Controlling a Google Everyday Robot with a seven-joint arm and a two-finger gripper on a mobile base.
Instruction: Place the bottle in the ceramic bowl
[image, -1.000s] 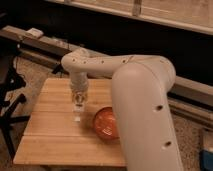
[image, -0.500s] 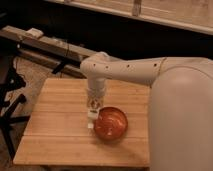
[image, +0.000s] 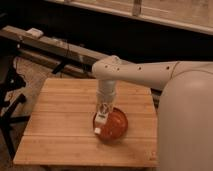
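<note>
The orange-red ceramic bowl (image: 115, 125) sits on the wooden table (image: 60, 120), right of its middle. My gripper (image: 102, 114) hangs straight down from the white arm over the bowl's left rim. It is opening around the small pale bottle (image: 99, 125), which hangs below the fingers with its white end low at the bowl's left edge. I cannot tell whether the bottle touches the bowl.
My large white arm segment (image: 185, 115) fills the right side and hides the table's right edge. A dark bench with cables (image: 50, 47) runs behind the table. A black stand (image: 10, 105) is at the left on the floor.
The gripper has carried the bottle to the right, from over the bare table left of the bowl to the bowl's left rim. The bowl has not moved on the table.
</note>
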